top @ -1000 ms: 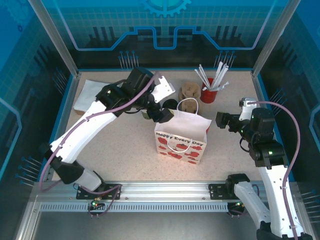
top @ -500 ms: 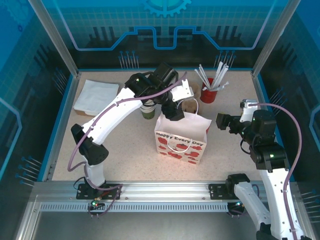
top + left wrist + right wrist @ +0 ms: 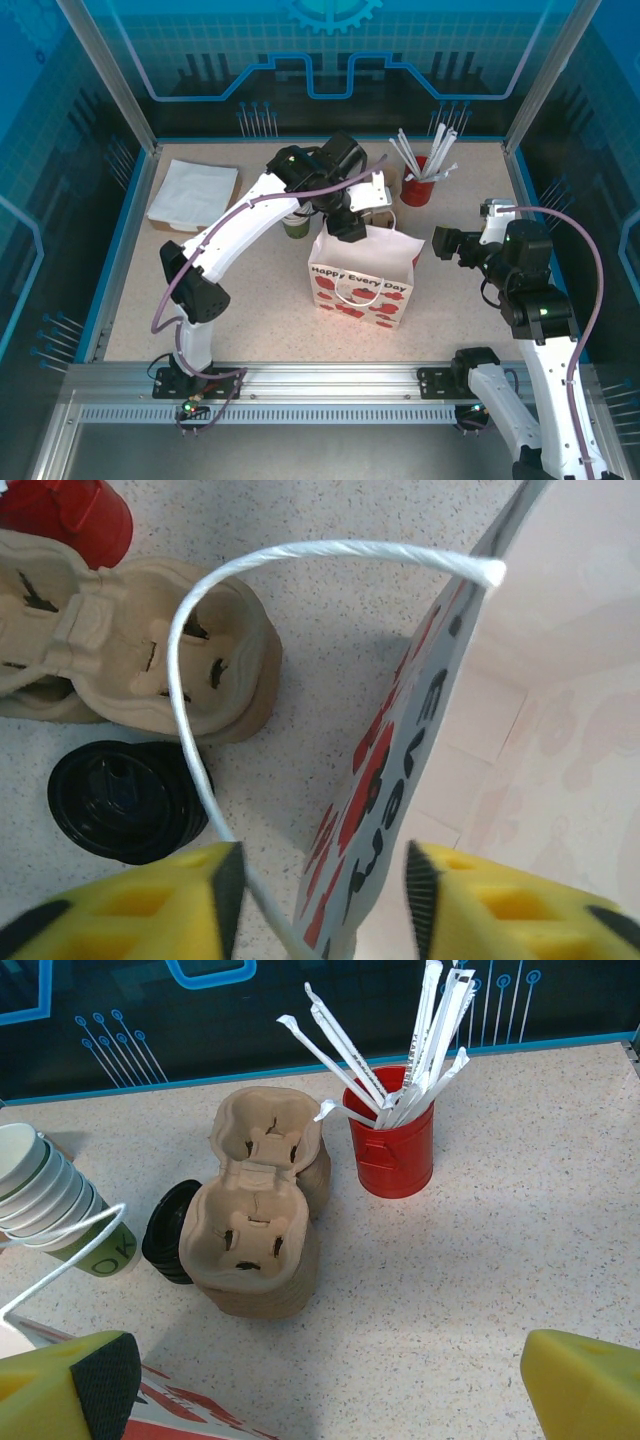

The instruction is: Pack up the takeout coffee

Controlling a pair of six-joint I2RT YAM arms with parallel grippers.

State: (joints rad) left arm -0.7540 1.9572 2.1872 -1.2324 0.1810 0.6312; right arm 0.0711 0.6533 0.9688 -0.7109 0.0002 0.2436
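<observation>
Just changed: the left arm [image 3: 240, 215] has swung in from the left. It now hangs over the far rim of the white paper gift bag with red hearts [image 3: 360, 285], which stands mid-way across the speckled worktop [image 3: 250, 300].

Left jaws: closing. The yellow pads [image 3: 130, 890] stand apart, with the bag's far wall and its white cord handle [image 3: 300, 555] rising between them. Nothing is clenched.

Meaning for the task: I judge this a set-up to pinch the rim or handle and hold the bag open. Packing looks not yet begun.

Takeout coffee: the likeliest sign is a round black plastic lid [image 3: 125, 800] on the worktop just beyond the bag's far wall. It sits between the stack of lidless olive-green paper cups [image 3: 55, 1205] and the brown pulp cup carriers [image 3: 250, 1230]. Whether a dark olive-green cup sits under it I cannot tell.

Right jaws: released and wide, with the pads [image 3: 580, 1380] at the corners of the right wrist view and nothing between them. The right arm [image 3: 525, 270] hangs to the right of the bag.

Against a second ago: the left arm then lay low across the left of the worktop, its jaws beside the bag's far-left corner. Half a second ago it had nearly reached the rim, and it has since edged slightly right.

Unmoved: the bag, the red metal cup of white straws [image 3: 392, 1145] and the right arm.
</observation>
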